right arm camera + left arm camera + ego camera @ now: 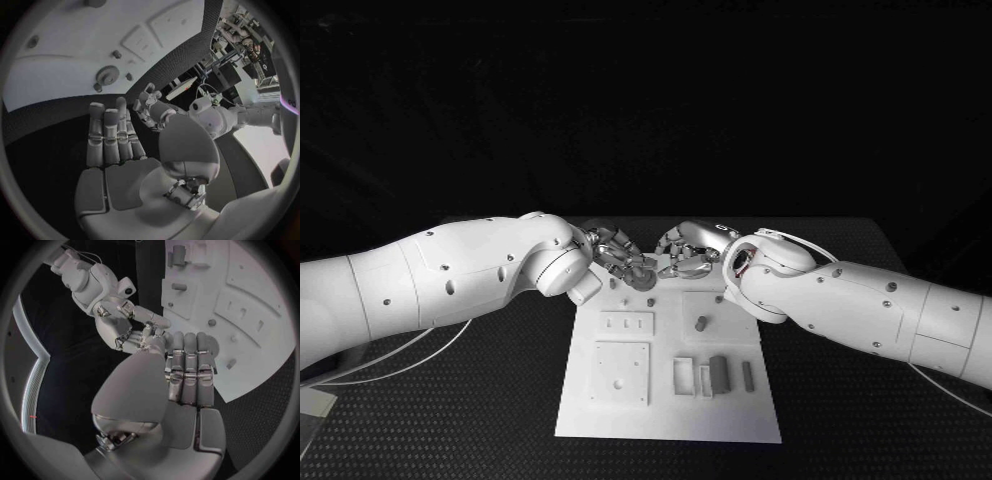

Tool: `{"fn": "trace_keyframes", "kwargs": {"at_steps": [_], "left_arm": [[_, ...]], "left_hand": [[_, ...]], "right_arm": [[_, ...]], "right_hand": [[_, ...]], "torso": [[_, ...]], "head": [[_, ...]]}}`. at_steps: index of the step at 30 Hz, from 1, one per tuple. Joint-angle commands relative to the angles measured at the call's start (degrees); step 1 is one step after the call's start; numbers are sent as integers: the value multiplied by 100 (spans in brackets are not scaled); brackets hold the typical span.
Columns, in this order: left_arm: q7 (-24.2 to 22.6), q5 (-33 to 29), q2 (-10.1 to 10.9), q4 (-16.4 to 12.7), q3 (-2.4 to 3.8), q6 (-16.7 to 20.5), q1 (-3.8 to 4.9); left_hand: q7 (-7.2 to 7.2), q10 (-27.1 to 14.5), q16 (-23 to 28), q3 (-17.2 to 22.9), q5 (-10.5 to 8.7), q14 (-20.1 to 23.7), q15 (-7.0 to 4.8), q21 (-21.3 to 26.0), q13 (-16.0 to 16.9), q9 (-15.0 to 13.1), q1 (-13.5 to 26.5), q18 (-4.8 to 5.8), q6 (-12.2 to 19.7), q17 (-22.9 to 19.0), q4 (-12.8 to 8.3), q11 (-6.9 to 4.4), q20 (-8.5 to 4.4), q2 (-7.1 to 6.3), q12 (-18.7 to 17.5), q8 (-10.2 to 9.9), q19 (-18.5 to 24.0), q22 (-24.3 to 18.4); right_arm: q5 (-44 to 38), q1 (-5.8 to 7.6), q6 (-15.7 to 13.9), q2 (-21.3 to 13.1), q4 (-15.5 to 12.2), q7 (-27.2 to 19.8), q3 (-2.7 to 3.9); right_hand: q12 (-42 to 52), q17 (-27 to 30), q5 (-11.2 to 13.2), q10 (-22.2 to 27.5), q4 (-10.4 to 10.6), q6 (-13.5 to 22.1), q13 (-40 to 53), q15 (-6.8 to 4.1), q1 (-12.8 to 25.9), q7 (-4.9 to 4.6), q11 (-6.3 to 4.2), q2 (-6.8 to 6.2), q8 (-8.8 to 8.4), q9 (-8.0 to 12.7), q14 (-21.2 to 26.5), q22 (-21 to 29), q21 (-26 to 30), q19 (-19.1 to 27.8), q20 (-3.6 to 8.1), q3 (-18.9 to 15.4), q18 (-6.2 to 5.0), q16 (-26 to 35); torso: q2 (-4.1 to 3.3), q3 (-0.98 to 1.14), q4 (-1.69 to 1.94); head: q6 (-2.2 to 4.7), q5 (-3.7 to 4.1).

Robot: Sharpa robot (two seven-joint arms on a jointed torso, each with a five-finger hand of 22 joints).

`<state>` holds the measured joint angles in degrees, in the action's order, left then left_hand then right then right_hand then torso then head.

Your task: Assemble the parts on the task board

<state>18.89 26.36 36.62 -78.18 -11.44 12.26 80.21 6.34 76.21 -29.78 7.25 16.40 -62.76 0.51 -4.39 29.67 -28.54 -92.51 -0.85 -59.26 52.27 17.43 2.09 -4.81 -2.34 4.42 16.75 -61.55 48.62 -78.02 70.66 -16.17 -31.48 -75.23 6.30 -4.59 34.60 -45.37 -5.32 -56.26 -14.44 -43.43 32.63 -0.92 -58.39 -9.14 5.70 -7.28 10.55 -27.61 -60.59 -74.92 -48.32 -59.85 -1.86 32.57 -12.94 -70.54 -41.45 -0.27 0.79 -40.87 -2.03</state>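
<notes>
Left hand (615, 258) over the far end of the task board (668, 410), fingers (187, 365) bent and side by side, nothing seen in the palm; left wrist view shows the fingertips above the board's far left corner. Reads as nearly closed, probably on something; cannot tell what.

Right hand (687, 250) just beside it, also at the board's far end. Right wrist view: fingers (109, 135) straight, slightly apart, thumb off to one side, nothing held. Open. The two hands nearly meet fingertip to fingertip; cannot tell whether they touch.

Task board white, lying lengthwise in the middle of the black table (444, 420), far end under the hands.

Parts on the board, grey here:
- small peg (700, 323) standing mid-board, right of centre
- row of upright blocks (718, 373) near the right edge, nearer half
- small round piece (651, 299) just near of the left hand's fingers
- gear (107, 75) seen from the right wrist, with small studs beside it, at the far end of the board

Recessed square plate (622, 372) on the left nearer half; slotted panel (627, 323) just beyond it.

Cables (401, 355) loop on the table under the left arm.
</notes>
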Motion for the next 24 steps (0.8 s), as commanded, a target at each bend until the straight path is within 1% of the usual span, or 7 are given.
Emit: {"fn": "trace_keyframes", "kwargs": {"at_steps": [1,12,16,21,22,23,24], "left_arm": [[96,-64,26,3,4,-85,4],[428,26,75,67,1,-574,5],[618,291,69,63,-3,-683,5],[765,681,60,49,-23,-713,5],[779,802,60,34,-41,-710,5],[788,976,71,-7,-112,-699,7],[797,1067,63,-15,-126,-656,8]], "left_hand": [[-121,90,-53,156,141,-74,-20,-15,25,-246,71,85,-191,38,-130,-12,-29,-13,45,149,-76,28],[-162,167,-169,160,356,-116,-59,-56,97,-394,259,85,-256,154,-124,-57,-71,-16,127,218,-152,120],[-194,215,-259,154,400,-153,-91,-99,151,-474,383,82,-304,214,-121,-92,-106,-3,196,259,-204,194],[-272,330,-443,150,671,-265,-165,-199,267,-622,568,74,-437,309,-137,-173,-182,-41,366,356,-327,340],[-280,339,-462,150,701,-275,-174,-209,282,-638,588,73,-449,318,-141,-182,-190,-42,387,366,-337,357],[-316,386,-544,143,798,-324,-205,-255,336,-698,650,68,-506,356,-158,-218,-221,-53,468,425,-390,420],[-332,401,-586,143,847,-343,-220,-277,365,-727,682,66,-526,374,-168,-233,-236,-59,511,453,-410,454]], "right_arm": [[105,0,-12,-70,68,-113,2],[370,2,-504,-260,422,-300,15],[455,2,-611,-258,627,-356,155],[846,57,-646,-259,798,-410,311],[1081,94,-625,-246,862,-406,328],[1431,147,-573,-234,959,-372,343],[1606,174,-541,-228,1019,-361,350]], "right_hand": [[36,10,-3,99,1,390,27,67,-9,-345,38,-105,-80,41,36,-89,26,60,-8,-86,-206,13],[110,16,-9,153,42,405,59,82,-45,-358,52,-126,-68,45,64,-90,34,65,-15,-114,-206,-8],[141,21,-9,161,57,380,70,77,-64,-352,46,-90,-47,40,62,-90,33,58,-14,-119,-206,-17],[165,28,-9,172,50,361,76,71,-92,-346,41,-58,-28,36,63,-91,35,57,-11,-126,-206,-20],[170,30,-8,175,48,359,77,71,-95,-345,40,-47,-26,36,63,-91,35,57,-11,-130,-206,-20],[177,33,-7,179,52,355,78,70,-92,-345,39,-27,-21,35,64,-90,37,56,-12,-137,-206,-21],[182,35,-7,183,55,352,78,70,-90,-344,39,-7,-17,35,64,-90,37,56,-12,-143,-206,-22]], "torso": [[-4,1,5],[-1,9,0],[1,10,-4],[3,13,-3],[5,10,-4],[4,9,-2],[6,9,-1]], "head": [[-17,-21],[-43,-60],[-41,-68],[-43,-68],[-43,-62],[-40,-57],[-39,-56]]}}
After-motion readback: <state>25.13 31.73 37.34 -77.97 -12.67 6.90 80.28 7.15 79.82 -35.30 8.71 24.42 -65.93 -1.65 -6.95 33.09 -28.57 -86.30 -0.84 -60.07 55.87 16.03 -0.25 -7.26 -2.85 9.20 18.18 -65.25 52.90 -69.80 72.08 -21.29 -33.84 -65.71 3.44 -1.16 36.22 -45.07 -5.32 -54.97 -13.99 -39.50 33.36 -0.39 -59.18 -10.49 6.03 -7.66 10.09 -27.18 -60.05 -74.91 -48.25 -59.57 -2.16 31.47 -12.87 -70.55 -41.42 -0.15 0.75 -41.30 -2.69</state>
